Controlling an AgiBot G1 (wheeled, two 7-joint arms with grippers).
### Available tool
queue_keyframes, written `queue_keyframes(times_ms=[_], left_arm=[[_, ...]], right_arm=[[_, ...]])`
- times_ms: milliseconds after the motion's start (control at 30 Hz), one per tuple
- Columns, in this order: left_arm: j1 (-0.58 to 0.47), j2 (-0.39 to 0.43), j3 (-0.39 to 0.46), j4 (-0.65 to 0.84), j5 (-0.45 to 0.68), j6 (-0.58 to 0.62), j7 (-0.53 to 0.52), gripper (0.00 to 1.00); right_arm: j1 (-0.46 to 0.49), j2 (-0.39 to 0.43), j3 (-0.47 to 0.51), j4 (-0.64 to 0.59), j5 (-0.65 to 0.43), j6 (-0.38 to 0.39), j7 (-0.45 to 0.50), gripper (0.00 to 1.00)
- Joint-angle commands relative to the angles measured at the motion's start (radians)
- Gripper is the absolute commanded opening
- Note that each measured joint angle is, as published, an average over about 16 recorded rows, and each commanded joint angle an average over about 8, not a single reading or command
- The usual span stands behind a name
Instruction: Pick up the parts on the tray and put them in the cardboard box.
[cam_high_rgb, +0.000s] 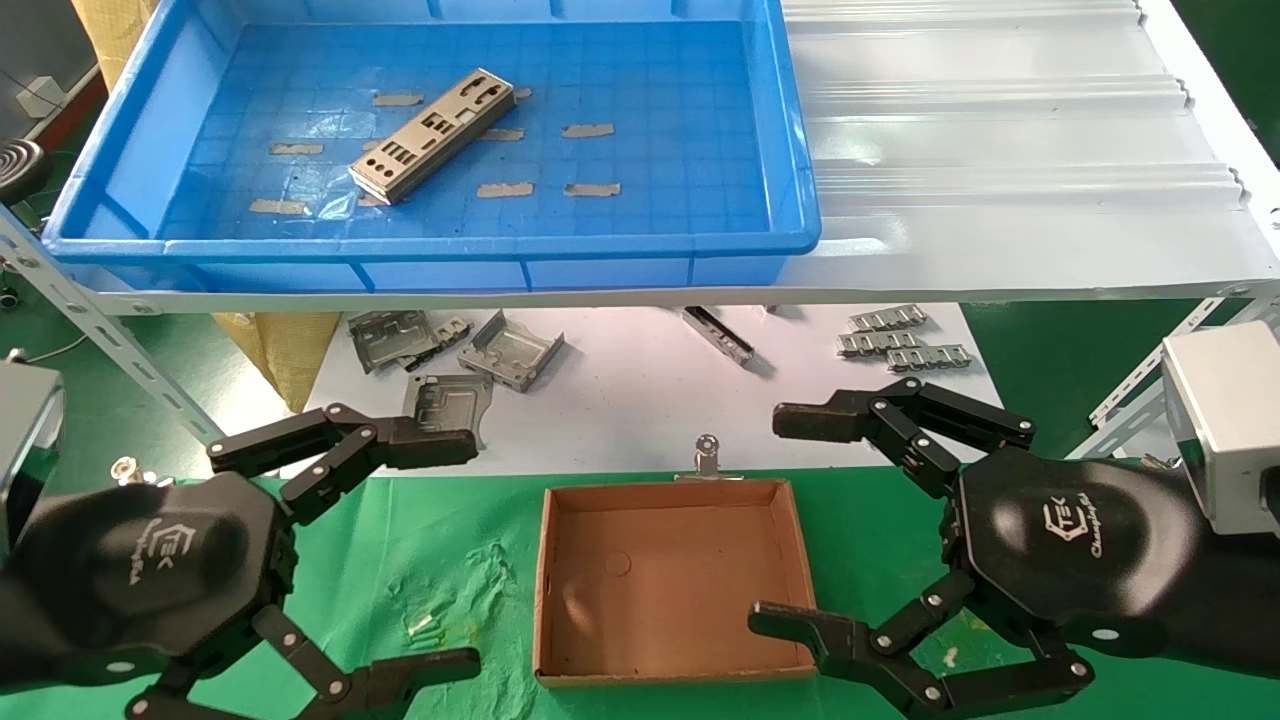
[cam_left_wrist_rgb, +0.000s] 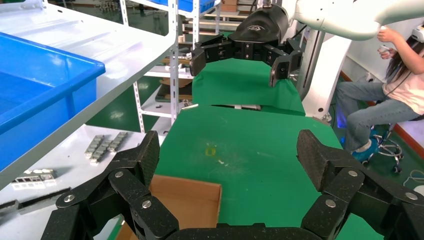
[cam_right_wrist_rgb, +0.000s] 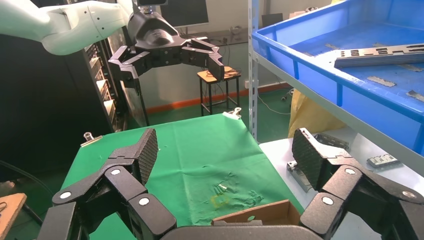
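A green cloth (cam_high_rgb: 450, 560) is spread over the work surface, beside a white sheet (cam_high_rgb: 620, 400). A white corrugated shelf (cam_high_rgb: 1000, 150) is carried on perforated metal uprights (cam_right_wrist_rgb: 253, 65). A seated person (cam_left_wrist_rgb: 385, 95) and a small stool (cam_right_wrist_rgb: 212, 85) are seen on the green floor (cam_left_wrist_rgb: 125, 107).

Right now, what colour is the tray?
Bright blue; the tray shows best in the head view.
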Motion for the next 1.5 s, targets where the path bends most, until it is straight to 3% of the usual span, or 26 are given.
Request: queue_keyframes(times_ms=[33, 1500], left_arm=[[0.000, 0.000, 0.000, 0.000, 0.000, 0.000, 0.000, 1.00], [0.000, 0.000, 0.000, 0.000, 0.000, 0.000, 0.000, 1.00]], right_arm=[[0.000, 0.000, 0.000, 0.000, 0.000, 0.000, 0.000, 1.00], [0.000, 0.000, 0.000, 0.000, 0.000, 0.000, 0.000, 1.00]])
